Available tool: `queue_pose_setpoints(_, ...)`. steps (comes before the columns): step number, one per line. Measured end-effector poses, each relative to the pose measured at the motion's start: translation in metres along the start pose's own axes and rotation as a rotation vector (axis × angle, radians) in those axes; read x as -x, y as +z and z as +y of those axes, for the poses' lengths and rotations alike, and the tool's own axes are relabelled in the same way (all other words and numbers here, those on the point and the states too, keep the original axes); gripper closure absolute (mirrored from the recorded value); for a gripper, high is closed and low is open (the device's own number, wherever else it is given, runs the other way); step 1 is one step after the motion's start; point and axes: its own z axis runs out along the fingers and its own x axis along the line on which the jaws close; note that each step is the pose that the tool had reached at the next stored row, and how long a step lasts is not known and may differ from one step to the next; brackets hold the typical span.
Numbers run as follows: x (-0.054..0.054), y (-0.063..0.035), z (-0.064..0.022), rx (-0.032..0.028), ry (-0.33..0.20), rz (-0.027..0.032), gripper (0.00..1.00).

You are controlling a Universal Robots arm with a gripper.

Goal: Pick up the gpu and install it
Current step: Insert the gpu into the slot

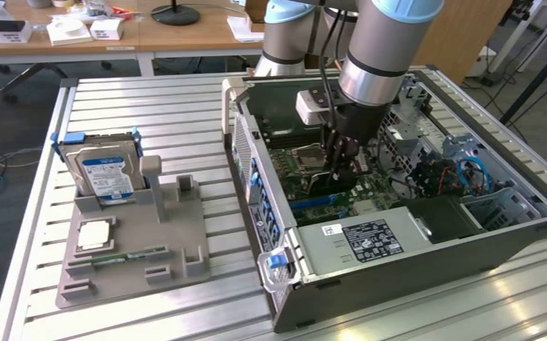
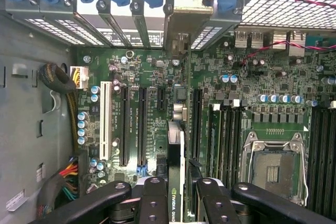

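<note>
End effector (image 2: 178, 195) closed narrow on the gpu (image 2: 176, 156), one black finger (image 2: 154, 192) on each side of the card. The card is seen edge-on in the wrist view, with a green NVIDIA label on the top edge between the fingers. The gpu is inside the open computer case (image 1: 425, 249), held upright over the motherboard (image 2: 157, 77) in the expansion slot area. It sits between the long black slots (image 2: 142, 124) and the memory slots (image 2: 226, 129). Cannot tell if its bottom edge is seated in a slot or just above it. CPU socket (image 2: 273, 169) is beside the memory slots, open, no chip in it.

In the exterior view the arm (image 1: 378, 57) comes down from the far side into the middle of the case. The end effector is low, near the board. Power supply (image 1: 364, 238) sits at the near end of the case, apart from the end effector.

On the exterior view's left a grey fixture (image 1: 150, 249) lies on the slatted metal counter (image 1: 141, 106), well apart from the case. A hard drive (image 1: 108, 174) with a blue-white label stands upright at the fixture's far end. A narrow green memory stick (image 1: 112, 258) stands on its long edge in holders in the fixture's near half.
</note>
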Motion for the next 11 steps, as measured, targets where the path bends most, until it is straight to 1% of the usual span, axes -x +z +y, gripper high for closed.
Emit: queue_pose_setpoints(11,0.0006,0.0003,0.0001,0.0001,-0.005,-0.0006,0.74)
